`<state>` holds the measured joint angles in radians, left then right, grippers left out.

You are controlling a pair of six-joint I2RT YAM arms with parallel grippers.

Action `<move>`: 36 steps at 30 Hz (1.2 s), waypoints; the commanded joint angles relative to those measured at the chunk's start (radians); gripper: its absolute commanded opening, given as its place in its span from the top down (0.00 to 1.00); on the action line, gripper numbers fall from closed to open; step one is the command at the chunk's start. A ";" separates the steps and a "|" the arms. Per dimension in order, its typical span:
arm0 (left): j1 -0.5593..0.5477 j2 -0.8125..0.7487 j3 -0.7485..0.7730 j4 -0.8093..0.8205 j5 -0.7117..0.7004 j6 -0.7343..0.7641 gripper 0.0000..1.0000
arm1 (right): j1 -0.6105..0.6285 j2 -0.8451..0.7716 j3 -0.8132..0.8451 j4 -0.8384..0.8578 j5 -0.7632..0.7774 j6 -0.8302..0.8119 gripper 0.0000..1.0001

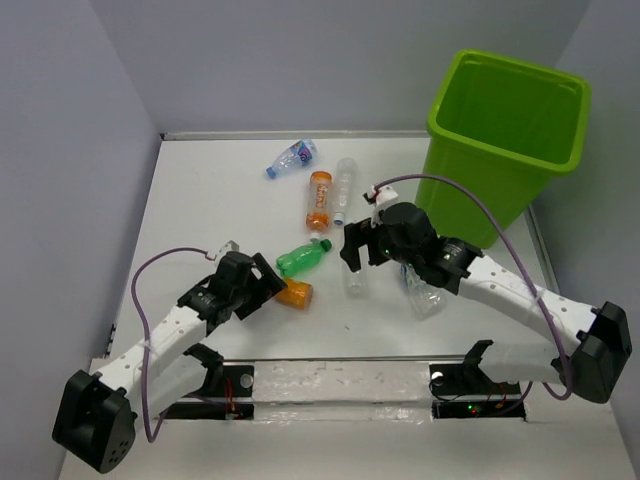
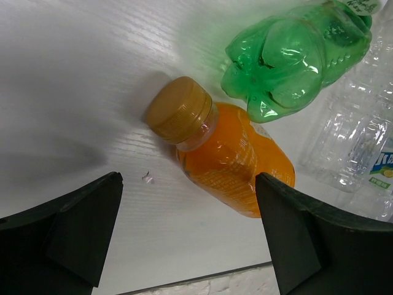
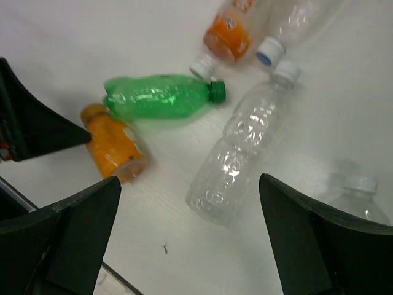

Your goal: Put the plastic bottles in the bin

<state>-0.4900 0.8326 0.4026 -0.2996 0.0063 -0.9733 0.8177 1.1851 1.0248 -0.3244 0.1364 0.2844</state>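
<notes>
The left end effector [image 2: 189, 184] stands wide apart and grips nothing. An orange bottle [image 2: 230, 157] lies on the table [image 2: 73, 92] just ahead of the gap between its fingers, cap toward 10 o'clock in the wrist view. The green bottle [image 2: 288, 55] lies beyond it at 1 o'clock. The right end effector [image 3: 189, 183] is likewise spread and empty, over a clear bottle [image 3: 236, 153]. Seen from overhead, the bin [image 1: 500, 170] stands at the table's 1 o'clock corner, well apart from these bottles

4 clear btls [image 1: 345, 185], 2 orange btls [image 1: 319, 200], 1 green btl [image 1: 303, 257], 1 bin [image 1: 480, 170]
</notes>
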 commanded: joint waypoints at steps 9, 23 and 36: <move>-0.145 0.163 0.076 0.117 -0.115 -0.145 0.01 | 0.011 0.148 -0.086 0.094 0.143 0.134 0.00; -0.159 0.194 0.053 0.106 -0.163 -0.114 0.30 | 0.001 0.458 -0.003 0.134 0.233 0.134 0.02; -0.160 0.226 0.048 0.028 -0.150 -0.021 0.20 | 0.001 0.266 -0.066 0.099 0.241 0.156 0.52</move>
<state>-0.6460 1.0424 0.4541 -0.2001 -0.1242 -1.0420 0.8242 1.6016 0.9691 -0.2386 0.3439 0.4267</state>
